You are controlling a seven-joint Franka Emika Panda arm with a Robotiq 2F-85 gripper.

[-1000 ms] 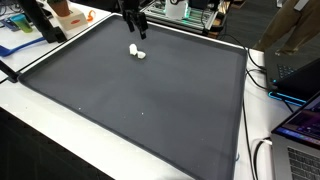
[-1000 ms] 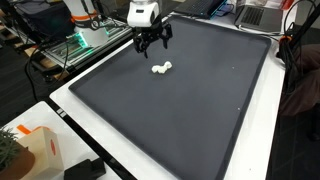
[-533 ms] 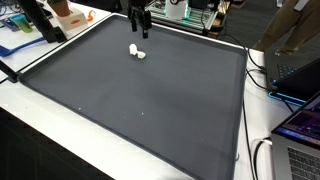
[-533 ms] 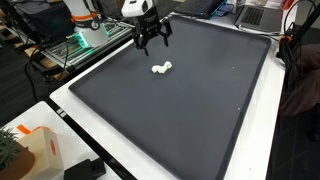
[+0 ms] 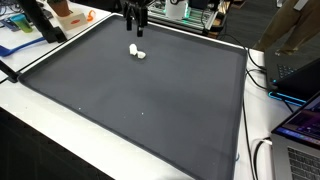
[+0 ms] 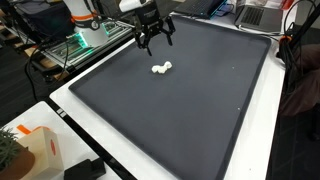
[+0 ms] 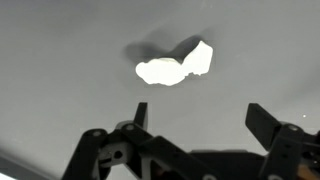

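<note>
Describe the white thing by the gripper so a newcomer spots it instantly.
A large dark grey mat covers the white table. Near one edge, close by the open gripper, lies a small crumpled white lump. It is the only bright white thing on the dark mat.

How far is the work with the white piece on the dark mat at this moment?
Done: the white piece lies on the mat, touched by nothing. In hand: the end effector hangs above the mat beside the piece, open and empty; the wrist view shows the piece ahead of its fingers. Left: no grasp is made, so coming down and closing on the piece are not yet done.
</note>
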